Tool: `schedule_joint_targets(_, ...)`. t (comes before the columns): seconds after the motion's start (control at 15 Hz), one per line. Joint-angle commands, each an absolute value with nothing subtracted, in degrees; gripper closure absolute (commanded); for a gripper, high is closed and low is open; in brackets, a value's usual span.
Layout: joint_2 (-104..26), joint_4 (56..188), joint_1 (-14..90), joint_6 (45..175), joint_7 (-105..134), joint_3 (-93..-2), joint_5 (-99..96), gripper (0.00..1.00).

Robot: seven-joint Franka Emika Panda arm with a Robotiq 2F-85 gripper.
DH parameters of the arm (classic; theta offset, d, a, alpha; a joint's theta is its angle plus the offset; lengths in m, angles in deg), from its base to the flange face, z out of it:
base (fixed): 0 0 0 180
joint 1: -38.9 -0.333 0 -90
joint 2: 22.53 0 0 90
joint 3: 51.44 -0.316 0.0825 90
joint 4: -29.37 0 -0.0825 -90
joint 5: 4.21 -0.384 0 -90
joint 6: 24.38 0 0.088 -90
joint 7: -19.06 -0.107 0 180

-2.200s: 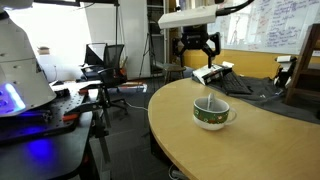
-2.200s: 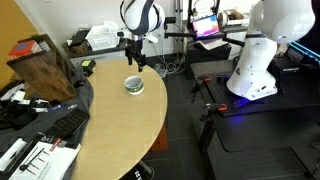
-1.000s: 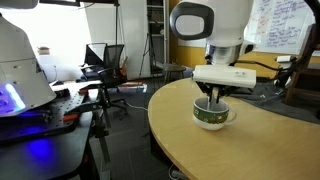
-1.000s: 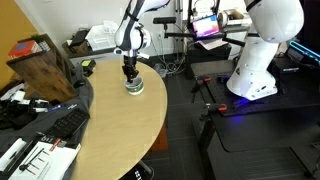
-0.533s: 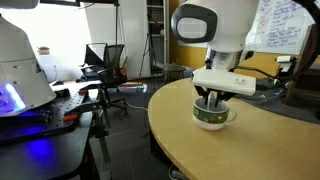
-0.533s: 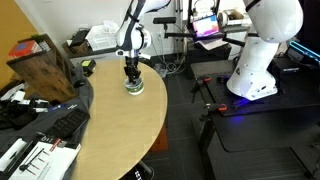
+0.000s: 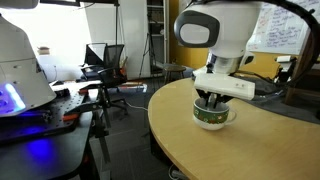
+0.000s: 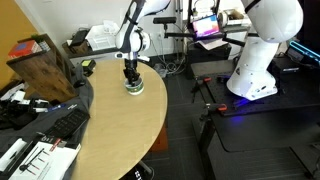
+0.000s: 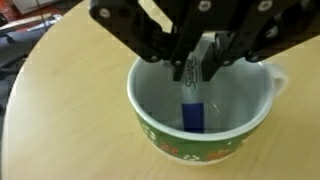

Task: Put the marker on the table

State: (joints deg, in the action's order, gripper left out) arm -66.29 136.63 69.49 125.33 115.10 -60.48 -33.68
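Observation:
A green mug (image 9: 160, 142) with a white inside stands on the light wooden table (image 9: 60, 110). In it the marker (image 9: 193, 113) stands upright, blue end down and grey barrel up. My gripper (image 9: 200, 68) comes in from the top of the wrist view and reaches into the mug, its fingers closing in on both sides of the grey barrel. Both exterior views show the gripper (image 7: 210, 101) (image 8: 130, 72) low over the mug (image 7: 211, 119) (image 8: 134, 87), near the table's curved edge (image 7: 170, 125); the marker is mostly hidden there.
Dark clutter lies on the table behind the mug. A brown box (image 8: 45, 65), a keyboard and papers (image 8: 40, 145) sit at the table's other end. A white robot base (image 8: 265, 50) stands on a black table and office chairs (image 7: 105, 62) stand on the floor beyond the edge.
The gripper has come down into the mug around the marker. The wrist has tilted and shifted slightly sideways over the last second.

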Motion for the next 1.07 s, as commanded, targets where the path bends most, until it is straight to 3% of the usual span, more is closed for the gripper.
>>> schedule_joint_targets(0.0, -67.89, 134.18, 69.09, 123.36, 112.05, -60.46, -32.06, 0.76)
schedule_joint_targets(0.07, -67.97, 134.21, 68.65, 123.86, 111.25, -60.07, -31.54, 0.9)
schedule_joint_targets(0.2, -66.55, 135.56, 68.19, 124.01, 109.3, -59.27, -30.31, 0.99)
schedule_joint_targets(0.27, -64.36, 137.66, 67.55, 124.11, 107.53, -58.35, -29.03, 0.94)
schedule_joint_targets(0.53, -55.58, 145.82, 67.28, 128.63, 106.4, -58.77, -27.32, 0.94)
schedule_joint_targets(1.0, -43.99, 153.84, 58.76, 122.89, 98.95, -56.09, -19.33, 0.94)
